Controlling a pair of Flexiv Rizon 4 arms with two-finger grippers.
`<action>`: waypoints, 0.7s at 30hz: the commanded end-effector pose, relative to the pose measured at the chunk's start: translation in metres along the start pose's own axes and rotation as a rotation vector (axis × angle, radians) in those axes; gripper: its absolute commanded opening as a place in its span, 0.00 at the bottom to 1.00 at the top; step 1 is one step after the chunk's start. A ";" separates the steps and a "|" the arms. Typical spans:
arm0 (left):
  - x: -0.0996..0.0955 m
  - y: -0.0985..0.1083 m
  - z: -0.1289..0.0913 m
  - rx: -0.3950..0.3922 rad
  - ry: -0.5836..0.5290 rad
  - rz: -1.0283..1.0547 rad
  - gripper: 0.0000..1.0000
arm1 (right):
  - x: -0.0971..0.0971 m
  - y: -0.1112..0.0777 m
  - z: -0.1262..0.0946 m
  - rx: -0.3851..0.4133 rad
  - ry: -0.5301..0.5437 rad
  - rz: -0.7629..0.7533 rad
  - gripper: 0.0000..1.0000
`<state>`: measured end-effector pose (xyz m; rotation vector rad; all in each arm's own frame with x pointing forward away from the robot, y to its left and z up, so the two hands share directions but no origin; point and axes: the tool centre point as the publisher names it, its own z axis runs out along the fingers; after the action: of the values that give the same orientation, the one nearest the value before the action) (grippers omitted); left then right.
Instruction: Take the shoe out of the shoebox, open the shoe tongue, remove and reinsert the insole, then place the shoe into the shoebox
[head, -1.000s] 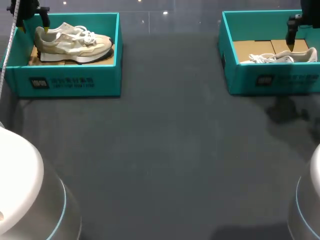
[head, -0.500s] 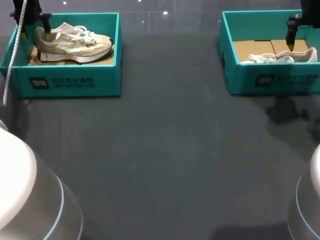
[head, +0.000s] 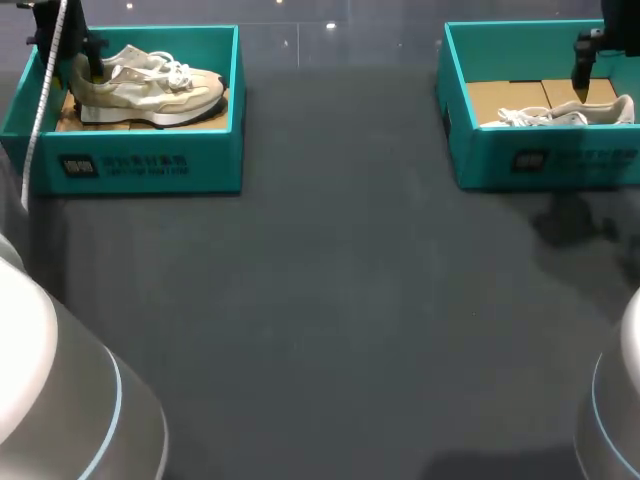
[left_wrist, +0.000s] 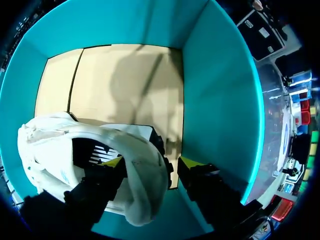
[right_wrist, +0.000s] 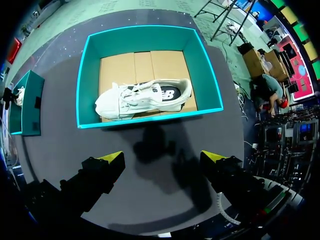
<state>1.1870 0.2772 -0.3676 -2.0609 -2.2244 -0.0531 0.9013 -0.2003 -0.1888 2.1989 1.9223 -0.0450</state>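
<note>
Two fingers of the left gripper (left_wrist: 152, 162) stand apart around the heel of the pale shoe (left_wrist: 50, 145). One is down inside the heel opening and the other is just behind the heel with a thin gap, so nothing is clamped. This shoe stands on its sole on the cardboard floor of the teal shoebox (left_wrist: 215, 100) at the far left corner of the tabletop (head: 330, 300), and the right gripper (right_wrist: 162, 156) hangs wide apart and empty above the tabletop, just in front of the second shoebox (right_wrist: 145, 30) at the far right corner, where a second shoe (right_wrist: 145, 97) lies inside.
</note>
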 end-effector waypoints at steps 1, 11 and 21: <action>0.001 0.010 0.007 0.027 0.001 0.001 0.66 | 0.000 0.000 0.000 -0.001 -0.002 0.001 1.00; 0.002 0.008 0.017 0.046 0.002 0.001 0.56 | 0.000 0.000 0.000 -0.001 -0.002 0.001 1.00; 0.005 0.007 0.017 0.036 0.003 0.000 0.49 | 0.000 0.000 0.000 -0.001 -0.002 0.001 1.00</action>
<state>1.1883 0.2842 -0.3809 -2.0472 -2.2148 -0.0222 0.9013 -0.2003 -0.1887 2.1989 1.9223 -0.0451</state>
